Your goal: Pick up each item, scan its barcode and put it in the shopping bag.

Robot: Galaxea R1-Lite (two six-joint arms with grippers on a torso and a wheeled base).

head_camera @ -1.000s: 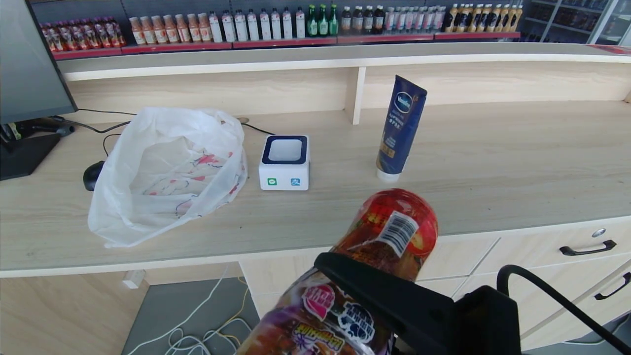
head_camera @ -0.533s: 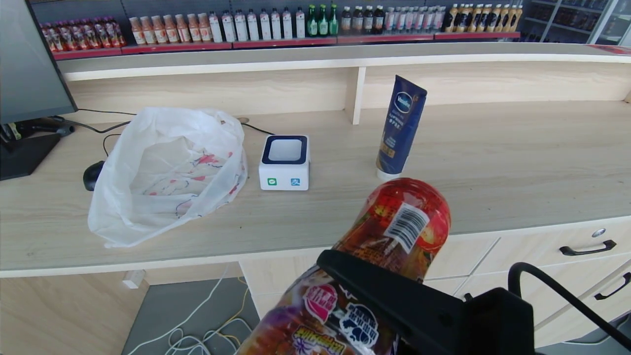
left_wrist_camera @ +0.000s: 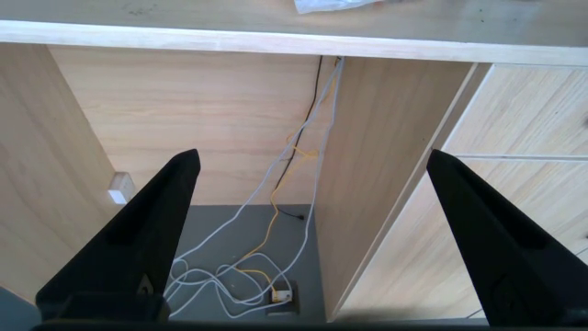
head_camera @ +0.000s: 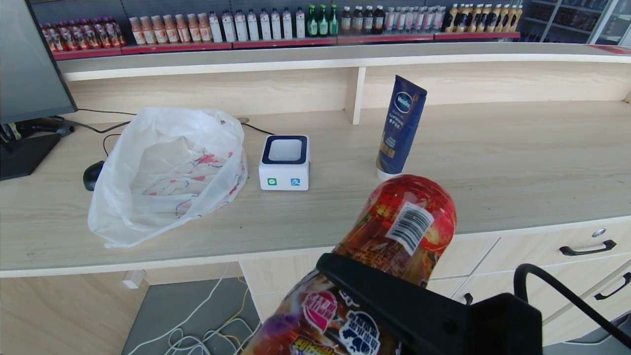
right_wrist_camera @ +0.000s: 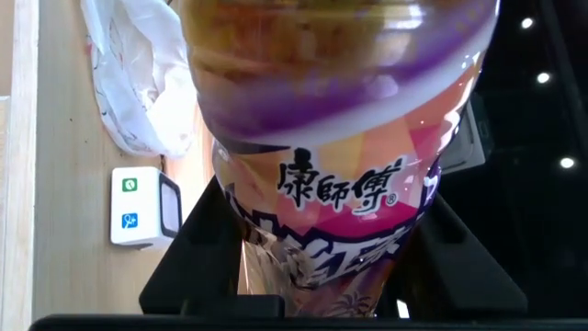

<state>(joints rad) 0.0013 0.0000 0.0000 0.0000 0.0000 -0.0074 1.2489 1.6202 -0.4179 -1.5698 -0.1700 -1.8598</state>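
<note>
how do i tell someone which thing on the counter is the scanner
On the long wooden counter, look between the white shopping bag and the standing blue tube. The scanner is the small white cube there, with a dark-framed window on top.

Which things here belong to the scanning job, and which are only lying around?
Job: drink bottle, blue tube, scanner, shopping bag.
Lying about: mouse, monitor, shelf bottles.
</note>
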